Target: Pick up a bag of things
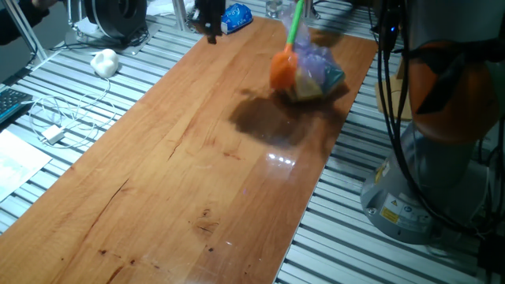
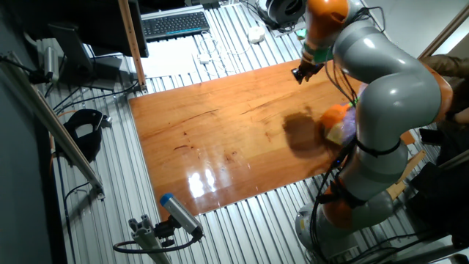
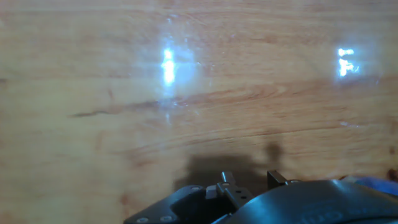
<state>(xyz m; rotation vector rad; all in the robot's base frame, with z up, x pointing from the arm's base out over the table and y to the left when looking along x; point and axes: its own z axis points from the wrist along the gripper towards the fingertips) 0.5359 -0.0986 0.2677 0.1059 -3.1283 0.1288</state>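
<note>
The bag of things [image 1: 318, 72] is a lilac plastic bag bulging with yellow and teal items, held up in the air near the table's far right edge. An orange toy shovel [image 1: 283, 69] with a green handle leans against its left side. In the other fixed view the bag [image 2: 349, 125] is partly hidden behind the arm. My gripper [image 1: 210, 24] hangs over the table's far end, well left of the bag, and holds nothing. It also shows in the other fixed view [image 2: 300, 74]. In the hand view the gripper [image 3: 250, 178] shows two fingertips apart above bare wood.
A small blue-and-white packet [image 1: 237, 16] lies at the far end beside the gripper. The wooden table [image 1: 181, 173] rests on a slatted metal surface. A white lump [image 1: 104, 61] and cables [image 1: 63, 118] lie left of the table. The robot base [image 1: 442, 142] stands on the right.
</note>
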